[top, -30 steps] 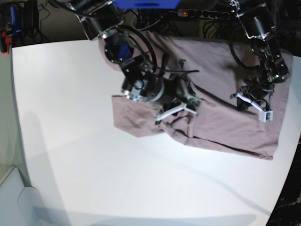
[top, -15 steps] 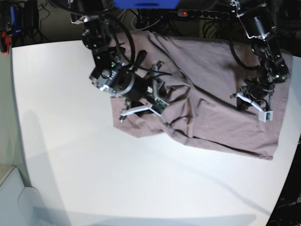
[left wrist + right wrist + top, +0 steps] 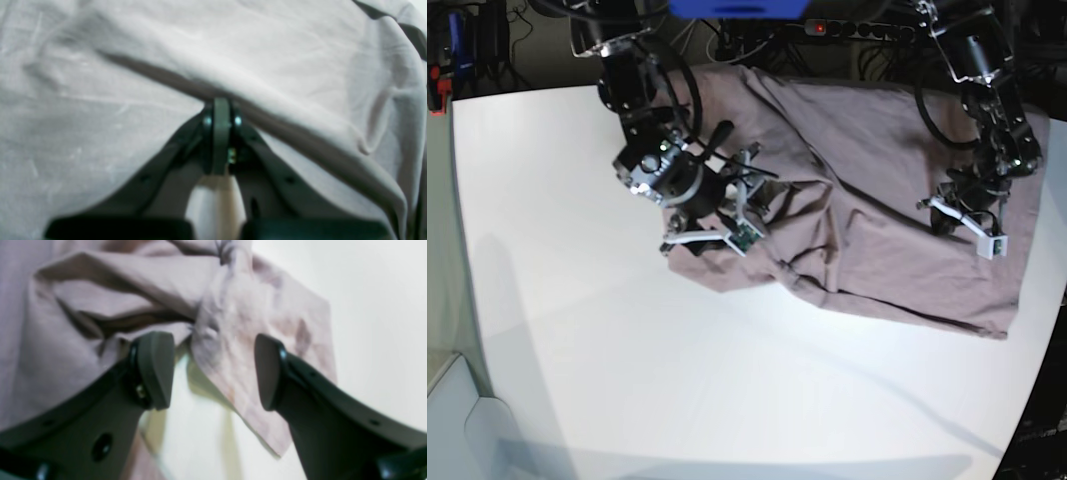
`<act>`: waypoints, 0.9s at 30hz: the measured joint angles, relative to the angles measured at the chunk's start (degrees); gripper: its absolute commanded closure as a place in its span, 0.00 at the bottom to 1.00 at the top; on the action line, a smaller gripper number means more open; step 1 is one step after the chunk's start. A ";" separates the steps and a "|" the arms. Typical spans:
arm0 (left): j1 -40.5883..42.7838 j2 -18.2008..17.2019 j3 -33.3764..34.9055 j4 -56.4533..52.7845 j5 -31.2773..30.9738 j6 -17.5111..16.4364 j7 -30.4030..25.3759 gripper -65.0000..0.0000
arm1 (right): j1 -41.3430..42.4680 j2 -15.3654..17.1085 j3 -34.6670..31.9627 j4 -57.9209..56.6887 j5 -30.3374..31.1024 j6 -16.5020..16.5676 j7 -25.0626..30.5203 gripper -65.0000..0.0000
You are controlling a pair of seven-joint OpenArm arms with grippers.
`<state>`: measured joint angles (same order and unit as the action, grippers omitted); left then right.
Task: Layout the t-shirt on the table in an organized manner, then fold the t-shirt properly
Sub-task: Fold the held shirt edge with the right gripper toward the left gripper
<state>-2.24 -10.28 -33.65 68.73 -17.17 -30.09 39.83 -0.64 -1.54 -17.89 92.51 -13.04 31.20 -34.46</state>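
While crumpled, the t-shirt [image 3: 877, 220] lies lengthwise left-to-right.

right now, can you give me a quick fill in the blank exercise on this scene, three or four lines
1. The right tool has its jaws ____, with nothing between them.
2. The left tool is ____ on a fold of the t-shirt.
3. The t-shirt lies on a ____ table.
4. In the base view, the bare part of the table lies mostly on the ____ side of the shirt.

Missing words: open; shut; white; left
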 measured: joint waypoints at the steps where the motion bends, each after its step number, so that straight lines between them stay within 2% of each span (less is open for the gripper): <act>1: 0.00 0.00 0.00 0.00 0.00 0.00 0.00 1.00 | -0.02 0.00 0.00 -0.07 -0.02 -0.07 -0.02 0.42; 11: -0.02 0.00 0.00 0.00 0.02 0.00 0.00 1.00 | 0.52 1.36 0.04 -2.38 0.02 -0.66 -0.07 0.51; 20: 0.00 0.00 0.00 0.00 0.02 0.00 0.00 1.00 | 1.42 1.38 0.04 -4.87 0.00 -0.66 0.02 0.54; 22: 0.00 0.00 0.00 0.00 0.02 0.00 0.00 1.00 | 1.46 1.42 0.04 -5.18 0.02 -0.68 2.19 0.60; 25: -0.02 0.00 0.00 0.00 -0.02 0.00 0.00 1.00 | 2.10 1.86 -0.15 -8.72 0.26 -0.79 5.75 0.75; 27: -0.04 0.00 0.00 0.00 0.00 0.02 0.02 1.00 | 2.86 2.10 0.00 -11.28 -0.04 -0.68 5.40 0.85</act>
<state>-2.28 -10.28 -33.65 68.73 -17.17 -30.06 39.86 2.22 0.56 -17.89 81.23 -13.08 30.52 -29.06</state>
